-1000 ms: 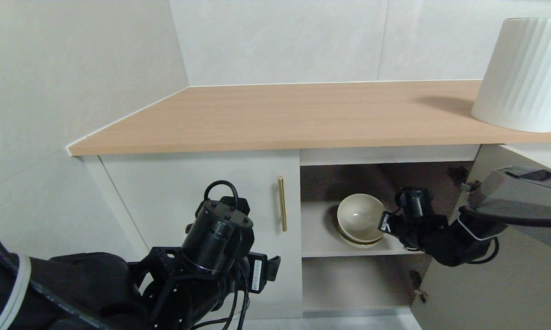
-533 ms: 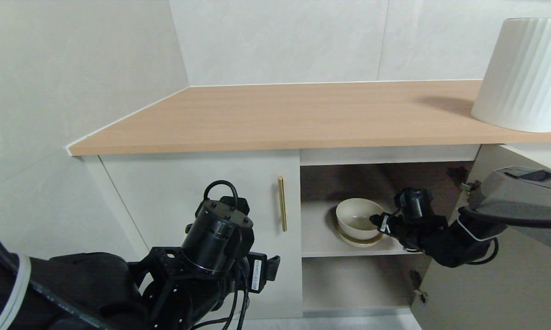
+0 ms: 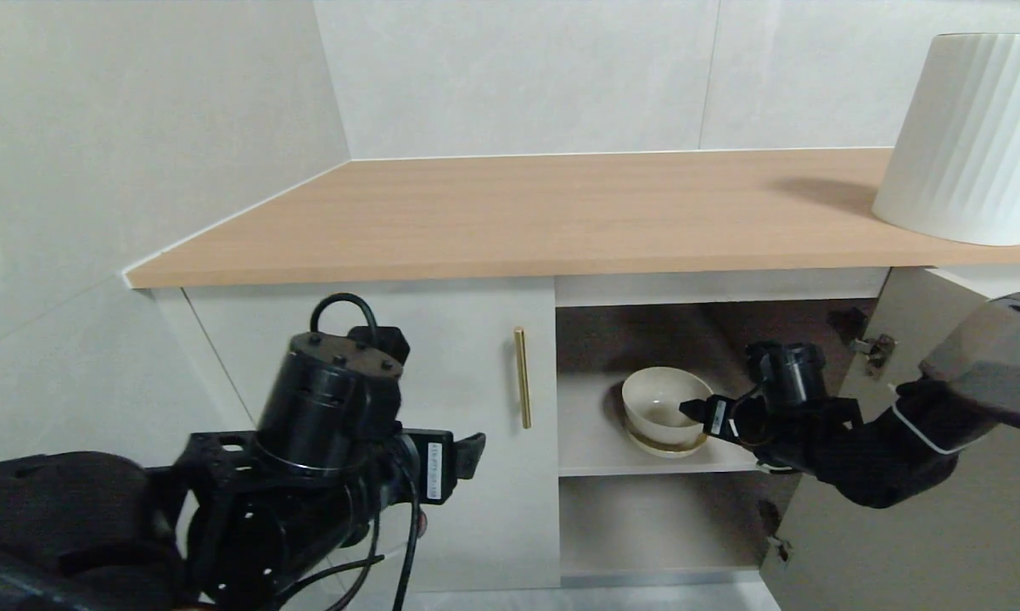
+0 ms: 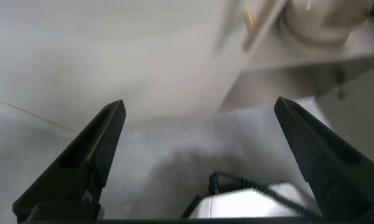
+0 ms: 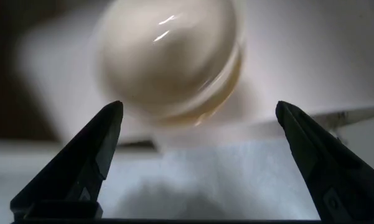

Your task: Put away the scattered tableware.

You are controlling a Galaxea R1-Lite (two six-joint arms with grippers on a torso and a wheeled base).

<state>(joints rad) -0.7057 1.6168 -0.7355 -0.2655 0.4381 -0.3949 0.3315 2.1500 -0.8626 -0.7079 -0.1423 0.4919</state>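
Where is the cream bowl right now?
In the head view, the cream bowl sits on the upper shelf of the open cabinet, right of the gold door handle, with the right tool close on its right.

The wooden surface (image 3: pixel 510 212) runs along the tiled wall into the corner. 1 white ribbed cylinder (image 3: pixel 964 136) stands upright on it at its right end. Beneath the surface, the open cabinet bay has 2 levels. On the upper shelf (image 3: pixel 586 445) a cream bowl (image 3: pixel 656 406) sits upright, nested on what looks like a second, shallower dish (image 3: pixel 667 447) with a yellowish rim. The stack stands near the shelf's middle. The lower shelf (image 3: pixel 646 526) is pale grey.
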